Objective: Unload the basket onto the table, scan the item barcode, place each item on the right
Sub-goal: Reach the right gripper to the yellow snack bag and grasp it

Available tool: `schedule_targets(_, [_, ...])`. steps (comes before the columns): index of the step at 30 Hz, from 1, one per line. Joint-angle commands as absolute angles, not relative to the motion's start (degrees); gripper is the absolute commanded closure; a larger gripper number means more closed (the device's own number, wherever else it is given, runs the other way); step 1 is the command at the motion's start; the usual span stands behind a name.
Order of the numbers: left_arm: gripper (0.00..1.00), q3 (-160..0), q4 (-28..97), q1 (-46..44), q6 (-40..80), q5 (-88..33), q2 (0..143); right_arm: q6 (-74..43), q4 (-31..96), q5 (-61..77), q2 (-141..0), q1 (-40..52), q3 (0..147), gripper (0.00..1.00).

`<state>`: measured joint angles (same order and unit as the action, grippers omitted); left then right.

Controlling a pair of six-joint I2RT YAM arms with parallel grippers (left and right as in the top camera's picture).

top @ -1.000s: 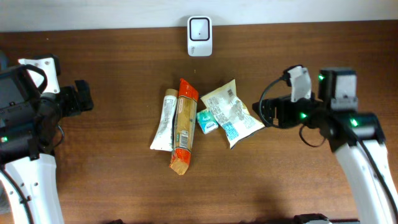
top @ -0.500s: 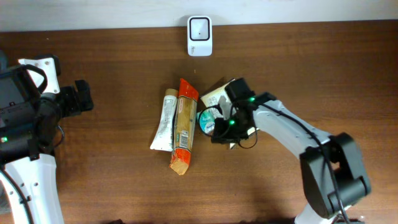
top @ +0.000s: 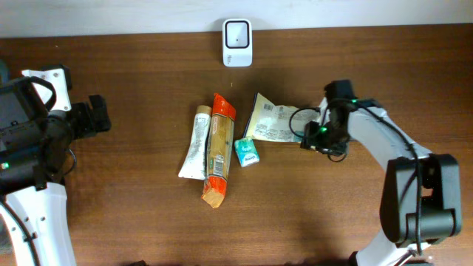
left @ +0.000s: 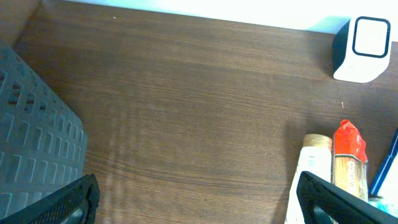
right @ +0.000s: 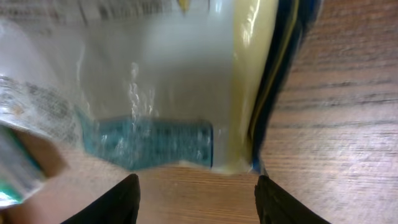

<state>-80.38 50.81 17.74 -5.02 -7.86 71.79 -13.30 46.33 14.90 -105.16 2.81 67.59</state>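
Right gripper (top: 312, 136) sits at the right edge of the snack pouch (top: 272, 123), fingers apart; we cannot tell whether it grips. That pouch lies right of centre, just beside the teal packet (top: 247, 151). A weak pinch could drop it short of the far scanner (top: 237, 32).

Pouch (top: 272, 124): pale yellow, glossy, crumpled, printed label facing up, teal band at one end.
Pouch pose: long side running left-right, right of centre.
Scanner (top: 237, 32): white, rounded, dark-rimmed pale window, back centre, well apart from pouch.
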Motion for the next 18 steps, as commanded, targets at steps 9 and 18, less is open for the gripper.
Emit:
schedule_targets(9, [0.01,-80.7,50.7,17.8,-4.6,-7.5,71.4,5.5,41.0,31.8,-108.8,-4.5,76.3,0.01])
schedule_targets(18, [0.01,-80.7,50.7,17.8,-4.6,-7.4,71.4,1.1,31.7,30.8,-120.2,3.0,76.3,0.01])
